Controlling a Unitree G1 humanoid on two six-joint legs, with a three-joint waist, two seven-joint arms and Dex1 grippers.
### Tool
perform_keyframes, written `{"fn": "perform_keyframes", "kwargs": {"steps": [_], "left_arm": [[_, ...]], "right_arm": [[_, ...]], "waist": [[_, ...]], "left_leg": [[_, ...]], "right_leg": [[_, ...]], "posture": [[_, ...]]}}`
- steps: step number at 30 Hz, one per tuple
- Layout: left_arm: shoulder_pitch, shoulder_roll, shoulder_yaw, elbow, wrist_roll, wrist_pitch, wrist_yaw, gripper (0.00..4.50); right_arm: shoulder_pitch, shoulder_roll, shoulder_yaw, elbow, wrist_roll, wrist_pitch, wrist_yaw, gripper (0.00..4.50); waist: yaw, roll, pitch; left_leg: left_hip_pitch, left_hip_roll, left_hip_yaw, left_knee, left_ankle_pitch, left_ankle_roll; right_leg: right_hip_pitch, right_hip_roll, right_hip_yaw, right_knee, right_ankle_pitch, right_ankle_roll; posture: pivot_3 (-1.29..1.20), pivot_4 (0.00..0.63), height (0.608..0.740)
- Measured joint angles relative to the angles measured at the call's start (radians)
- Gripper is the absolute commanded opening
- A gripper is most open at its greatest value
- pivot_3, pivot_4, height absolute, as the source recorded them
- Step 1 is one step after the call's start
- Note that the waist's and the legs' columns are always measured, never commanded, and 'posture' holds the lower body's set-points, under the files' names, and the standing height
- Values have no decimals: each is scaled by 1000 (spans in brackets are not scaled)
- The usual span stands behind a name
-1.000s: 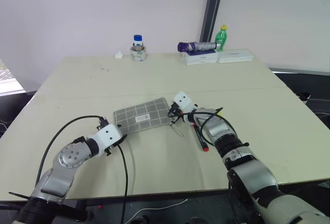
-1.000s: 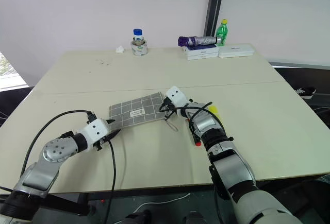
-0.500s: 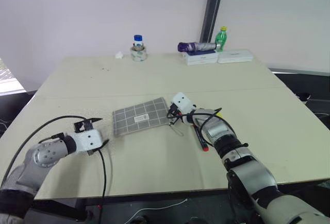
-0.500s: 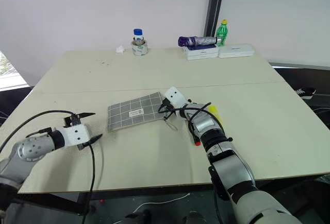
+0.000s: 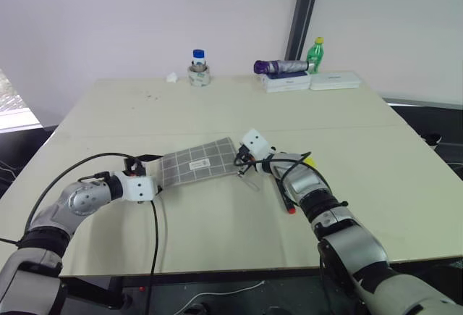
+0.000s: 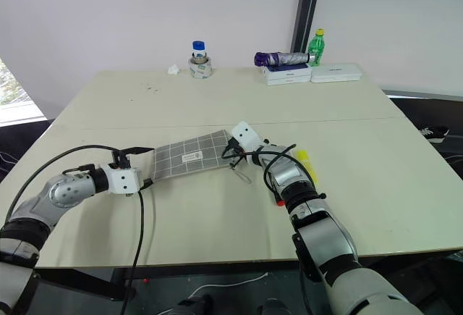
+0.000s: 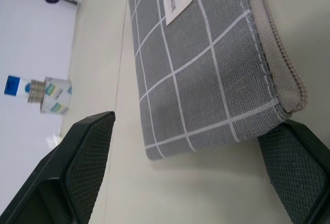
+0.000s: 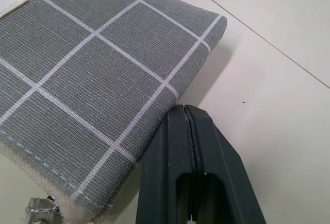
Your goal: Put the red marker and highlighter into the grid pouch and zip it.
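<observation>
From the head views, the grid pouch (image 5: 199,165) lies flat near the middle of the worktop (image 5: 217,112), label up. The left claw (image 6: 142,166) sits at the pouch's left end, its two black fingers parted wide with the pouch's edge between them. The right claw (image 5: 241,164) rests at the pouch's right end, by the zipper pull. The red marker (image 5: 283,194) lies on the worktop beside the right forearm, outside the pouch, and the highlighter (image 6: 304,164) lies just beyond that arm, also outside. A small bottle (image 5: 198,67), a green bottle (image 5: 314,53) and a folded umbrella (image 5: 281,66) stand along the far edge. In the left wrist view, both fingers (image 7: 77,162) stand far apart, flanking the pouch's corner without pinching it. In the right wrist view, the fingers (image 8: 172,167) are pressed together, empty, beside the pouch's edge.
</observation>
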Motion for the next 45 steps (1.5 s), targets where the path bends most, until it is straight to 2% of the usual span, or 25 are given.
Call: {"fn": "perform_keyframes", "kwargs": {"steps": [2, 6, 7, 13, 16, 19, 24, 27, 31, 33, 38, 45], "left_arm": [[3, -10, -13, 11, -10, -29, -23, 2595], [21, -24, -17, 15, -38, -67, -62, 368], [20, -22, -14, 11, -52, -68, -68, 49], [87, -17, 2, -57, -133, -56, -109, 49], [152, -15, 22, -147, -189, 6, -138, 49], [246, -24, 60, -292, -266, 156, -149, 49], [396, -82, 143, -584, -410, 514, -122, 49], [475, -153, 214, -786, -492, 753, -42, 0], [518, -249, 239, -959, -546, 977, 57, 0], [517, -294, 240, -1025, -560, 1056, 96, 0], [498, -377, 237, -1107, -567, 1166, 151, 0], [483, -431, 198, -1148, -566, 1230, 163, 0]], "right_arm": [[0, 0, 0, 0, 0, 0, 0, 0], [0, 1, 0, 0, 0, 1, 0, 0], [0, 2, 0, -1, 0, 1, 0, 0], [0, 9, 1, -1, 0, 1, -1, 0], [0, 10, 1, -1, 0, 1, -1, 0], [0, 7, 1, -4, -2, -6, -7, 0], [2, -34, -5, -89, -15, -52, -36, 0], [30, -82, -50, -233, 23, -26, -12, 889], [104, -145, -93, -435, 83, 71, 53, 3021], [144, -148, -114, -519, 124, 141, 72, 3949], [208, -146, -119, -654, 192, 275, 94, 3949], [202, -100, -96, -605, 182, 280, 31, 3949]], "waist": [[0, 0, 0], [-2, 0, 0], [-2, 0, 0], [-11, 1, 0], [-19, 1, 0], [-25, 1, 0], [-25, 1, 0], [-22, 1, 0], [-13, 0, 0], [-9, 0, 0], [-4, 0, 0], [3, 0, 0]], "left_leg": [[0, 0, 0, 0, 0, 0], [0, 0, 0, 0, 0, 0], [0, 0, 0, 0, 0, 0], [0, 1, 0, -1, 0, 0], [0, 2, 0, -1, 0, 0], [0, 2, 0, -1, 0, 0], [-1, 3, 0, -1, 0, 0], [-1, 3, 0, -1, 0, 0], [-1, 3, 0, 1, 0, 0], [0, 3, 0, 1, 0, 0], [0, 4, 0, 1, 0, 0], [0, 4, 1, 1, 0, 0]], "right_leg": [[0, 0, 0, 0, 0, 0], [-1, 0, 0, 0, 0, 0], [-1, 0, 0, 0, 0, 0], [-1, 1, 0, 0, 0, 0], [-1, 0, 1, 0, 0, 0], [-1, 0, 1, 0, 0, 0], [-2, 1, 2, 0, 0, 0], [-2, 1, 2, 0, 0, 0], [0, 1, 1, 0, 0, 0], [0, 1, 1, 0, 0, -1], [0, 2, 1, 0, 1, -1], [1, 2, 2, -1, 1, -1]], "posture": [[0, 150, 740], [0, 150, 740], [0, 150, 740], [0, 150, 740], [0, 150, 740], [0, 150, 740], [0, 150, 740], [0, 150, 740], [0, 150, 740], [0, 150, 740], [0, 150, 740], [0, 150, 740]]}}
